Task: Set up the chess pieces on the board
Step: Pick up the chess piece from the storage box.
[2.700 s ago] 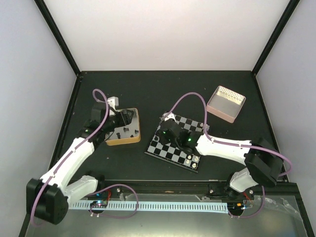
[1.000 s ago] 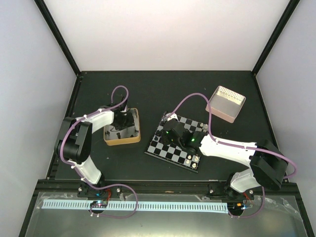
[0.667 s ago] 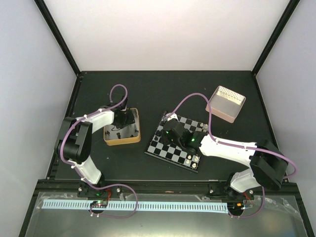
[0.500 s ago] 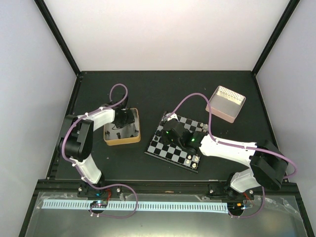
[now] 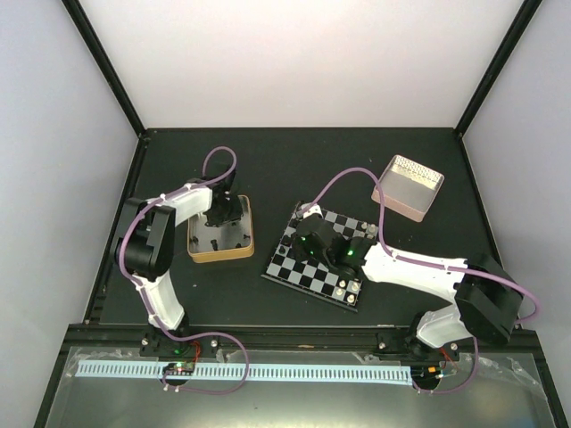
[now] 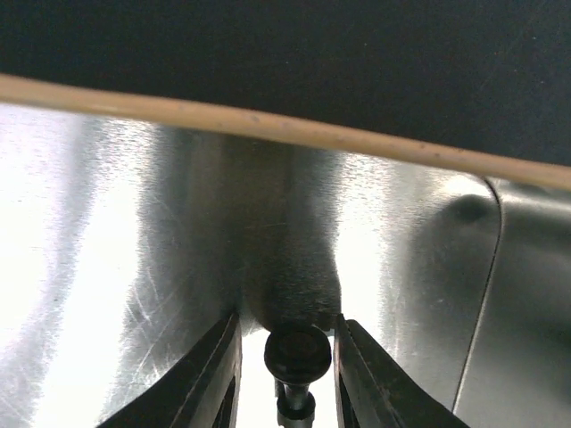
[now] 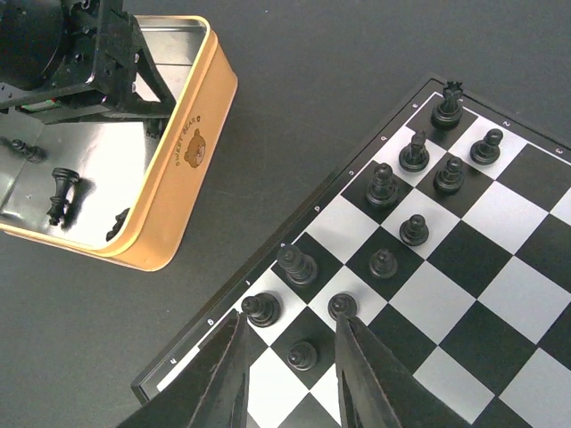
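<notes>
The board [image 5: 308, 278] [image 7: 500, 312] lies mid-table with several black chess pieces [image 7: 382, 185] standing along one side. My right gripper [image 5: 303, 248] [image 7: 290, 361] hangs open over a board corner, and a pawn [image 7: 302, 355] stands on the square below the gap between its fingers. My left gripper [image 5: 223, 212] [image 6: 290, 379] reaches into the gold-rimmed tin [image 5: 219, 257] [image 7: 183, 178]. A black piece [image 6: 297, 353] lies between its fingers [image 6: 219, 379], with a narrow gap showing on each side. More black pieces [image 7: 61, 192] lie on the tin floor.
A pink box [image 5: 408, 185] stands at the back right. A few white pieces [image 5: 348, 287] sit at the board's near right corner. The tin's wall and rim [image 6: 268, 127] rise just ahead of my left fingers.
My left arm has swung so its gripper sits further back in the tin, and its jaws have narrowed around the piece. The right gripper has barely moved.
</notes>
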Robot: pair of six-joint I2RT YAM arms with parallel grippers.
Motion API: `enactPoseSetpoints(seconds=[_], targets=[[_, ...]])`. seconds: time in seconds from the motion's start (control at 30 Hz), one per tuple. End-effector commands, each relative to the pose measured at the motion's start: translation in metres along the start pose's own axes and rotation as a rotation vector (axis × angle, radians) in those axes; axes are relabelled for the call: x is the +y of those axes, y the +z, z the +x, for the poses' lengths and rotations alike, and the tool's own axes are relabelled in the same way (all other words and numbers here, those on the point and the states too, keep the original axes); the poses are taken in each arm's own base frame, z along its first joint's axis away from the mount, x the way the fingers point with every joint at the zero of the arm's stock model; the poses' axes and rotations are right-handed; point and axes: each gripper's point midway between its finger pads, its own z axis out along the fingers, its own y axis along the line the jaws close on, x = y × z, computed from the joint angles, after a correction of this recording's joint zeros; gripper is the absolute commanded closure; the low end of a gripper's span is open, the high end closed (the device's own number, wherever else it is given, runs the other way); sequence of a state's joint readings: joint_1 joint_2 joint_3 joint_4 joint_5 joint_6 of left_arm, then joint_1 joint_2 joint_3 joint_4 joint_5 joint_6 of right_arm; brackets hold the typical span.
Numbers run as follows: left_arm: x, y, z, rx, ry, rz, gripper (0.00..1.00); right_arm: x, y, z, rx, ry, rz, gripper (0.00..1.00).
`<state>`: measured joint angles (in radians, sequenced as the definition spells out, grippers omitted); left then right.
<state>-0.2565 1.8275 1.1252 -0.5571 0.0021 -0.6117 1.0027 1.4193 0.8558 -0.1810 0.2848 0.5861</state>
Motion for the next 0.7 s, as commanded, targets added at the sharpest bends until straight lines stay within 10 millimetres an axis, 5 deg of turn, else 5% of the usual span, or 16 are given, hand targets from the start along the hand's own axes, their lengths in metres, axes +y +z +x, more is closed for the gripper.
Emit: enactPoseSetpoints(seconds=[0.0,0.37,0.67], targets=[[0.013,0.003,0.000,0.021,0.067,-0.080,0.70,0.000,-0.006,-0.007,-0.019,0.022,-0.006,0.71],[0.007,-0.001,0.000,0.003,0.084,-0.036,0.85,0.002,-0.007,-0.008,-0.016,0.026,-0.015,0.72],[-0.029,-0.070,0.002,-0.115,-0.004,0.267,0.87,0.014,-0.020,-0.025,-0.090,0.081,-0.103,0.67]])
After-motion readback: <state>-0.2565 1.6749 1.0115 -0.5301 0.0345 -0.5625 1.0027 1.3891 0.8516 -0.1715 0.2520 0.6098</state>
